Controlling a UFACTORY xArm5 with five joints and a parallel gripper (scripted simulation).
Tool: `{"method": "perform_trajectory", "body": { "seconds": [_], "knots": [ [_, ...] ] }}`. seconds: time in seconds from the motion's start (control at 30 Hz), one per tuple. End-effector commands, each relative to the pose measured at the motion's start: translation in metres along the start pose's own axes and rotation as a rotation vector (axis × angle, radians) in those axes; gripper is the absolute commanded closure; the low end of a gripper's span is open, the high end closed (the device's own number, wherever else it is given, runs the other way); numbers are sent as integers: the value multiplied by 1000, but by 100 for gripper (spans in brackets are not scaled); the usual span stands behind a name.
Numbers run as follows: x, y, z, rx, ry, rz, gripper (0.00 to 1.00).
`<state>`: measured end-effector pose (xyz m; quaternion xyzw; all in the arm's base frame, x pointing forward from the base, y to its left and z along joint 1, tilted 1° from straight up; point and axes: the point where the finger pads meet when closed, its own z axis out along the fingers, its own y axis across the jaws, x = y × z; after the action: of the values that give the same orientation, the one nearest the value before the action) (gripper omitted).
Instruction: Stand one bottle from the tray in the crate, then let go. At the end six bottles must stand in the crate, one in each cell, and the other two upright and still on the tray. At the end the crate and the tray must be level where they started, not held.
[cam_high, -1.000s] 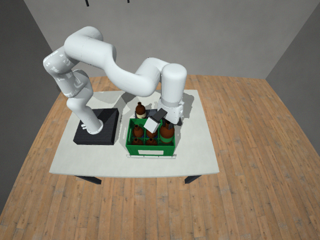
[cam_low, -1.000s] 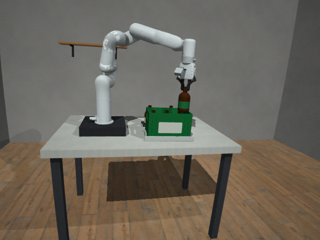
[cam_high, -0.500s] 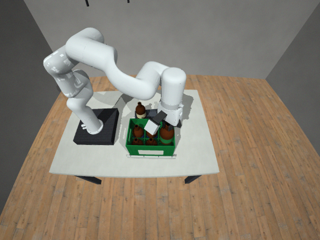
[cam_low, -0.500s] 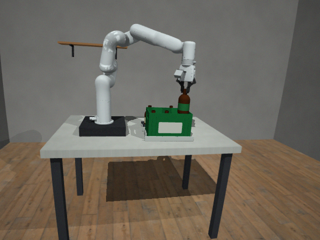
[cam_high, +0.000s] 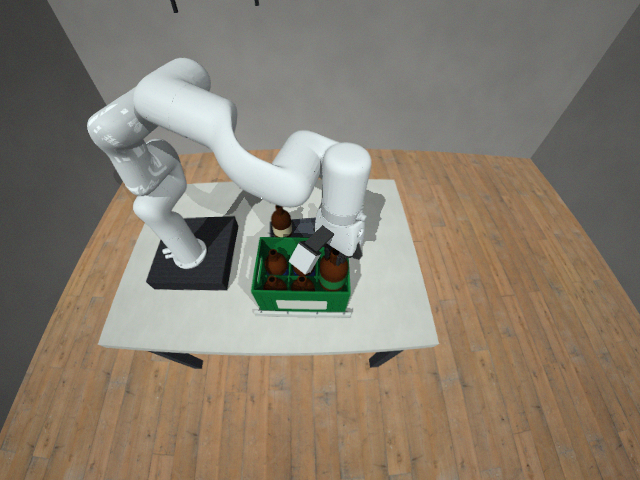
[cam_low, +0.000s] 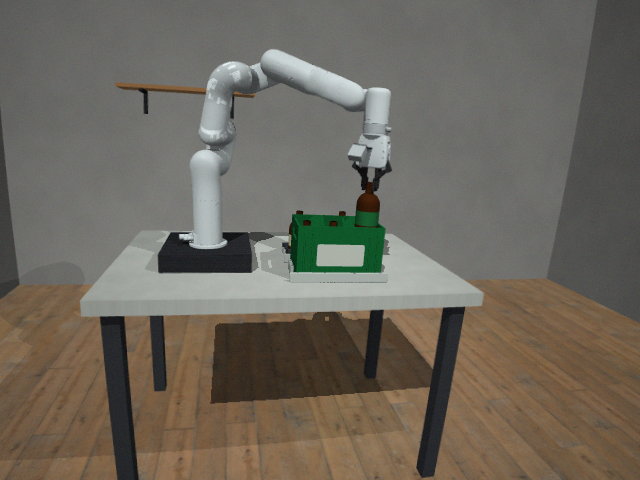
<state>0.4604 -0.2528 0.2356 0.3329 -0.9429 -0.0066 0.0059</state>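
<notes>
A green crate (cam_high: 301, 281) (cam_low: 337, 248) stands on the white table with a white label on its front. Several brown bottles (cam_high: 276, 262) stand in its cells; only their caps show above the rim in the exterior view. My gripper (cam_low: 370, 180) (cam_high: 336, 254) is shut on the neck of a brown bottle with a green label (cam_low: 367, 209) (cam_high: 333, 271). That bottle is upright and partly down in the crate's near right cell, its shoulder and label above the rim. Another brown bottle with a pale label (cam_high: 281, 222) stands on the dark tray (cam_high: 302, 225) behind the crate.
The arm's black base block (cam_high: 193, 253) (cam_low: 205, 252) sits left of the crate. A flat white plate (cam_low: 338, 277) lies under the crate. A wooden shelf (cam_low: 175, 90) hangs on the back wall. The arm hides most of the tray.
</notes>
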Motion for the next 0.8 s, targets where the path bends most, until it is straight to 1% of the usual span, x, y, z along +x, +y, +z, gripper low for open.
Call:
{"method": "perform_trajectory", "body": {
  "seconds": [0.0,0.77],
  "knots": [
    [0,-1,1,5,-2,0,100],
    [0,-1,4,5,-2,0,100]
  ]
}}
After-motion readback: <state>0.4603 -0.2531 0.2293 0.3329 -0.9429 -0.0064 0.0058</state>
